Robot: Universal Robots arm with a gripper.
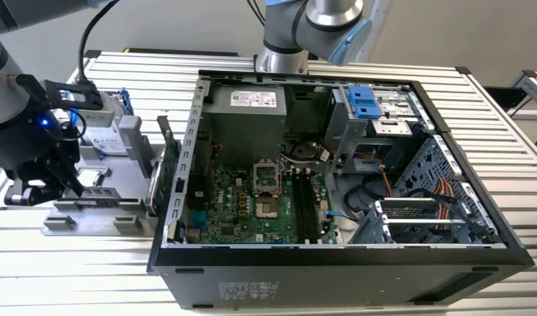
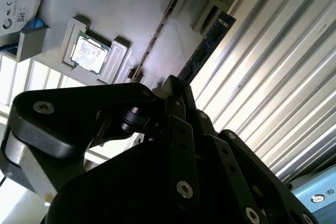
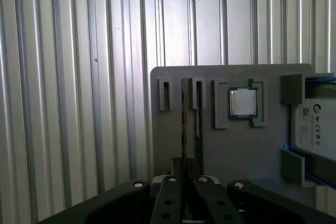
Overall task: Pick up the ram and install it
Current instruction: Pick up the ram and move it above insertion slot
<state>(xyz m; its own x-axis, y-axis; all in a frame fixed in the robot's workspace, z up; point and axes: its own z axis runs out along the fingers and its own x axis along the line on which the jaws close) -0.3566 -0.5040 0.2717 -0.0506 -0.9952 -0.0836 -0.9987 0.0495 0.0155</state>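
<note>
The ram (image 3: 198,124) is a thin dark greenish stick held on edge in my gripper just above the grey parts tray (image 3: 173,145), which lies at the exterior view's left (image 1: 92,220). In the second wrist view the ram (image 2: 207,45) sticks out from my fingertips, clear of its slot. My gripper (image 2: 177,90) sits low over the tray (image 2: 131,9) at the ram's near end, fingers drawn together on the stick. It also appears in the first wrist view (image 3: 191,181) and the exterior view (image 1: 70,187). The ram is lifted out of the tray.
A second thin strip (image 3: 184,124) stands in the neighbouring slot. The square silver processor (image 3: 242,102) and the hard drive (image 3: 315,124) share the tray. The open computer case (image 1: 339,257) with its green motherboard (image 1: 250,204) stands to the exterior view's right, on a ribbed metal table (image 1: 75,276).
</note>
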